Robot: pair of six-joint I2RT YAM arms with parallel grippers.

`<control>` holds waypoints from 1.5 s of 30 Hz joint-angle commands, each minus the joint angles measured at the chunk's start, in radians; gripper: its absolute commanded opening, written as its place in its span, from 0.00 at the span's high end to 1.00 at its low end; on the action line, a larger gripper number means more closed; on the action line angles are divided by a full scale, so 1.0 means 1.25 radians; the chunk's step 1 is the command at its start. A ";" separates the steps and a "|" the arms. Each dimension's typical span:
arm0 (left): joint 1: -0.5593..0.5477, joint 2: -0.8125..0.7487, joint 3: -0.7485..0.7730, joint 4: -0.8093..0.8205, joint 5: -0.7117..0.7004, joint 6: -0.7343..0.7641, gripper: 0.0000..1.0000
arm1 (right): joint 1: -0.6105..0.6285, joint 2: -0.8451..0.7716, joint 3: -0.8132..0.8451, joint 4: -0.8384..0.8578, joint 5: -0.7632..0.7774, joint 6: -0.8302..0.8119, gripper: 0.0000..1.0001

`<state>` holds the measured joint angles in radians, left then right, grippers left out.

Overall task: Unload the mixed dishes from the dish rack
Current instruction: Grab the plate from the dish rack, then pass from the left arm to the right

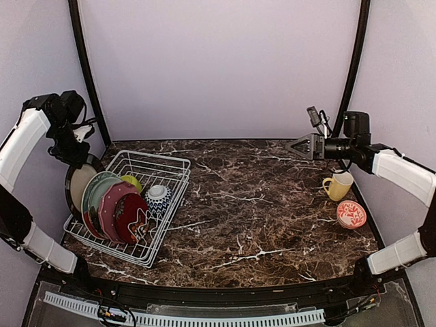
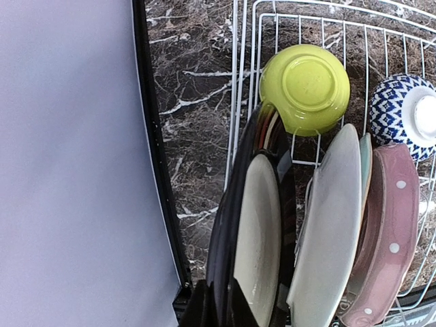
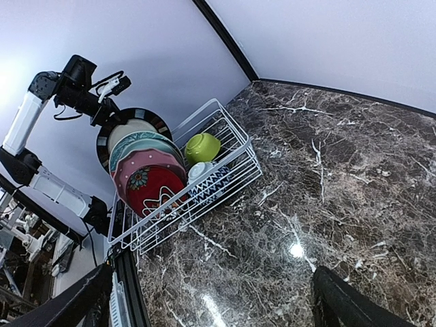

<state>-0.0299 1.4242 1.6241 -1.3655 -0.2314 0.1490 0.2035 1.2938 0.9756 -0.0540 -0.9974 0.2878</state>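
Left wrist view: left claw (image 2: 216,310) clamps the black-rimmed plate (image 2: 259,231), standing on edge at the rack's (image 2: 235,102) left end; right wrist view: right claw (image 1: 300,146) gapes wide, well apart.

Overhead camera and both wrist cameras share the dish rack (image 1: 161,169).

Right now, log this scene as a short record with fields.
Left claw: shut on the black-rimmed plate, upright at the left end of the dish rack
Right claw: open, empty, above the marble table
Out of the rack: yellow mug, red-white bowl, on the table's right side
In rack: lime-green bowl, blue-white bowl, several upright plates
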 commanded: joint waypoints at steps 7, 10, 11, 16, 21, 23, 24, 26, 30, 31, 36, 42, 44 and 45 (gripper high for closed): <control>0.006 -0.098 0.122 0.026 -0.102 -0.106 0.99 | 0.002 0.031 0.057 -0.018 0.009 0.022 0.01; 0.006 -0.118 0.143 0.042 -0.120 -0.115 0.99 | 0.003 0.034 0.066 -0.021 0.012 0.030 0.01; 0.006 -0.123 0.144 0.053 -0.120 -0.115 0.99 | 0.003 0.034 0.070 -0.022 0.014 0.033 0.01; 0.006 -0.152 0.162 0.088 -0.171 -0.130 0.99 | 0.014 0.040 0.087 -0.026 0.037 0.047 0.01; 0.006 -0.162 0.206 0.123 -0.141 -0.228 0.99 | 0.050 0.066 0.095 -0.043 0.073 0.054 0.01; 0.006 -0.177 0.188 0.167 -0.078 -0.264 0.99 | 0.069 0.076 0.088 -0.031 0.086 0.064 0.01; 0.006 -0.188 0.182 0.205 -0.027 -0.274 0.99 | 0.079 0.080 0.085 -0.028 0.092 0.071 0.01; 0.006 -0.203 0.162 0.261 0.043 -0.309 0.99 | 0.099 0.086 0.081 -0.018 0.100 0.090 0.01; 0.006 -0.248 0.062 0.449 0.263 -0.374 0.99 | 0.152 0.091 0.073 0.008 0.124 0.122 0.01; 0.006 -0.264 0.015 0.489 0.340 -0.387 0.99 | 0.165 0.091 0.071 0.015 0.131 0.132 0.01; 0.006 -0.287 -0.055 0.652 0.430 -0.450 0.99 | 0.223 0.108 0.056 0.075 0.149 0.190 0.01; -0.006 -0.306 -0.240 0.927 0.637 -0.608 0.99 | 0.280 0.148 0.063 0.160 0.123 0.266 0.01; -0.036 -0.310 -0.356 1.056 0.682 -0.660 0.99 | 0.293 0.161 0.059 0.226 0.094 0.326 0.01; -0.051 -0.309 -0.374 1.108 0.685 -0.664 0.99 | 0.300 0.166 0.053 0.269 0.080 0.357 0.01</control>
<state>-0.0364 1.0721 1.2797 -0.4206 0.4221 -0.5114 0.5476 1.4757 1.0576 0.0837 -0.8417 0.5896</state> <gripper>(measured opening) 0.053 0.986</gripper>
